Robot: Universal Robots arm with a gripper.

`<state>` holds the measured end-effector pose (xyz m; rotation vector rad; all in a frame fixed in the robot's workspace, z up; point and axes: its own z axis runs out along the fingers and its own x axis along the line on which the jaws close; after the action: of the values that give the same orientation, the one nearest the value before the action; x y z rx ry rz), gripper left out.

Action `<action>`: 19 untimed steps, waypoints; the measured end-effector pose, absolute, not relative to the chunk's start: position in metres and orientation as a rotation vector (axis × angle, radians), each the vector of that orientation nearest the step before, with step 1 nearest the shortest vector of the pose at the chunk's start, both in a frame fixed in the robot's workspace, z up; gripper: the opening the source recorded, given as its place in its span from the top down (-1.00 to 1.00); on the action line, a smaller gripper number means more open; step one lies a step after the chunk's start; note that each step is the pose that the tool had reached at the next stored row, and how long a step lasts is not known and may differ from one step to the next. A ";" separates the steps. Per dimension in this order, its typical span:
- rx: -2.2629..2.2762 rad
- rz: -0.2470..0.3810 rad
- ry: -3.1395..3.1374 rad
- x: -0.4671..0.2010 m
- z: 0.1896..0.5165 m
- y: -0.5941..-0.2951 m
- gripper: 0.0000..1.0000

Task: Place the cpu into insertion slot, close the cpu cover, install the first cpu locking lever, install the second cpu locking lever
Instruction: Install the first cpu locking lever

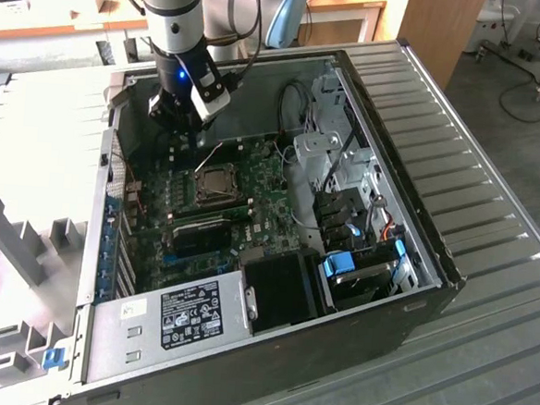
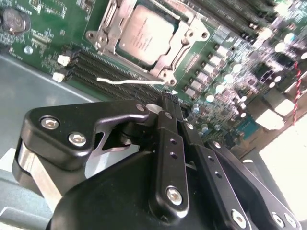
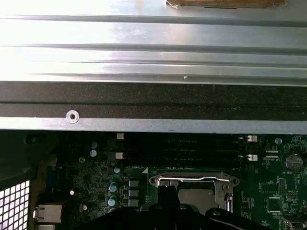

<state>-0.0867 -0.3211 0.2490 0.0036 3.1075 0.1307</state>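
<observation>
The cpu [image 2: 146, 33] lies flat in the insertion slot [image 1: 217, 185] on the green motherboard. The grey metal cpu cover [image 2: 188, 37] is down around it, its window showing the silver-tan top. A thin metal locking lever [image 2: 127, 80] sticks out from the socket's side, over the memory slots, with its end close to my fingertips. My gripper [image 2: 171, 98] is shut, nothing visible between the fingers, and hovers just beside the socket toward the case's back wall. In the exterior view the gripper [image 1: 191, 139] hangs above and left of the socket. The first wrist view shows the cover [image 3: 192, 179] and cpu [image 3: 199, 196].
The open computer case [image 1: 432, 269] lies on a ribbed metal table. Long black memory slots [image 2: 110, 67] run beside the socket. A drive cage [image 1: 358, 264] and loose cables [image 1: 299, 112] crowd the exterior view's right. The case wall [image 3: 153, 124] stands close behind me.
</observation>
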 end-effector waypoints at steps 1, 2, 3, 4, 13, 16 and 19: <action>0.003 0.112 3.108 -0.087 0.249 -0.321 0.80; 0.003 0.105 3.108 -0.087 0.249 -0.321 0.80; 0.003 0.105 3.108 -0.087 0.249 -0.321 0.80; 0.003 0.105 3.108 -0.087 0.249 -0.321 0.80; 0.003 0.105 3.109 -0.080 0.247 -0.321 0.80; 0.004 0.105 3.109 -0.079 0.245 -0.321 0.80; 0.004 0.105 3.109 -0.078 0.244 -0.321 0.80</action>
<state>-0.0785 -0.3207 0.2445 0.0039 3.1091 0.1047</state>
